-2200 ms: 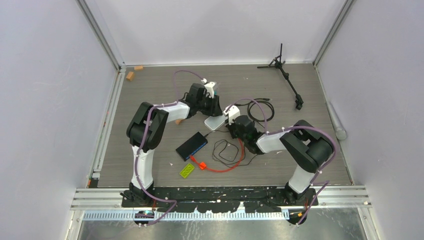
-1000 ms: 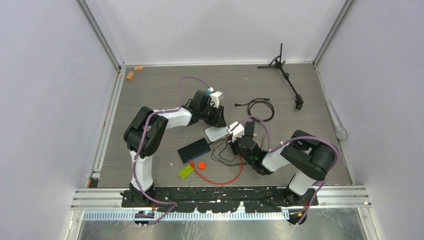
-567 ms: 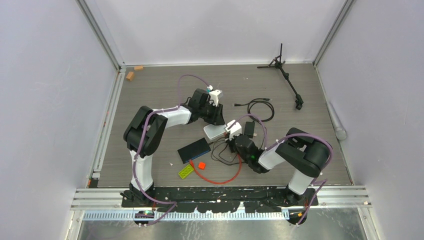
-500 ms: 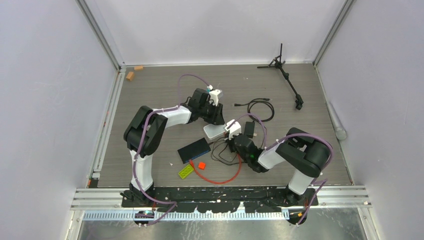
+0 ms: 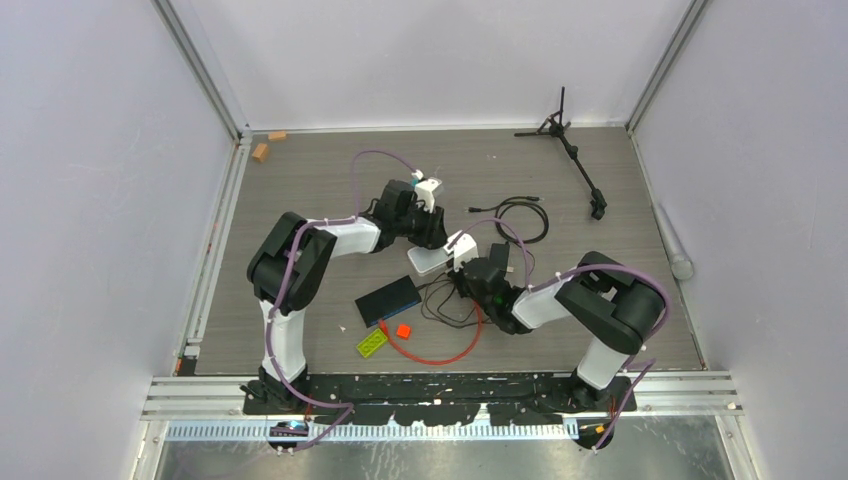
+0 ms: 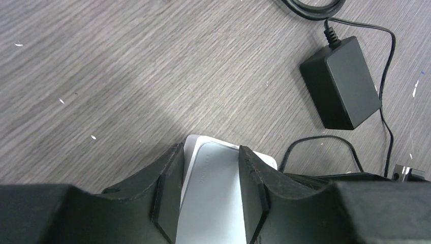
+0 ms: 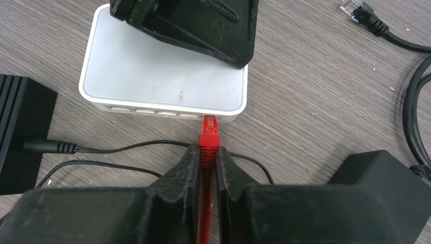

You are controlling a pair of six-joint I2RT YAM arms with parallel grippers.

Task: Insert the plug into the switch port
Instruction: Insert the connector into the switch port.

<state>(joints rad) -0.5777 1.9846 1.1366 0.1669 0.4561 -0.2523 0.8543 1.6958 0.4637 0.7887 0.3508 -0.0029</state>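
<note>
Plug (image 7: 209,124): red, sits at the right-end port on the front face of the white switch (image 7: 152,71), tip right at the port mouth; cannot tell how deep.

Right gripper (image 7: 207,157): clamped tight on the red boot just behind the plug, fingers (image 7: 184,170) pressing from both sides. Points straight at the switch front. Red cable (image 7: 205,208) runs back between the fingers and, in the top view, loops on the table (image 5: 330,180) near the front edge.

Left gripper (image 6: 209,155): straddles the switch from the far side, one finger (image 6: 167,188) across its top face, gripping it. Covers the back edge of the switch in the right wrist view.

Switch: lies flat mid-table, front ports facing the right gripper.

Black power brick (image 6: 340,84): just right of the switch, flat on the table, thin black wire (image 7: 127,148) snaking across in front of the switch, under the red cable.

Flat black box (image 5: 387,298): left of the switch, near but apart.

Green piece (image 5: 373,343) and small red block (image 5: 403,330): just in front of the black box.

Coiled black cable (image 5: 522,215): behind the right arm. Black tripod (image 5: 572,150): lying at the far right corner. Two wooden blocks (image 5: 261,152): far left corner.
</note>
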